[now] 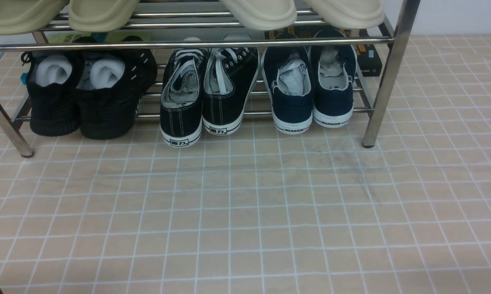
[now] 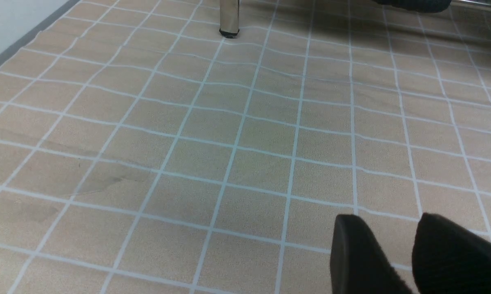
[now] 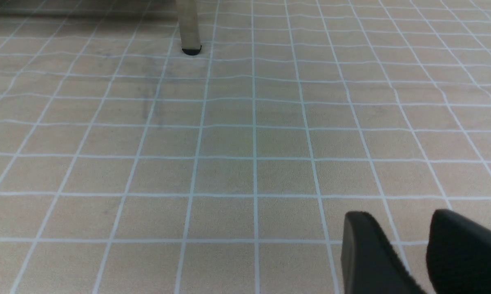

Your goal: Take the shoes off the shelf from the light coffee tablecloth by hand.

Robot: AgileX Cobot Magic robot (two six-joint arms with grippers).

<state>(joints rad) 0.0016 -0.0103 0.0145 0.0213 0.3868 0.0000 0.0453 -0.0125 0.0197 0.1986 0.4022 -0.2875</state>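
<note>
Currently the shoes [image 1: 292, 106] sit at the right end of the shelf [image 1: 386, 77], on its lower tier. The right pincer [image 3: 398, 220] hovers empty and part-open over the tablecloth [image 3: 229, 143]. It should go in low, under the front bar [image 1: 188, 44].

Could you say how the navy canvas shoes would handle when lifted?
The navy canvas shoes probably lift light; soft uppers, though the crumpled paper should resist squeezing. Heels seem to overhang the chrome rack's front bar, so a nudge may tip them.
</note>
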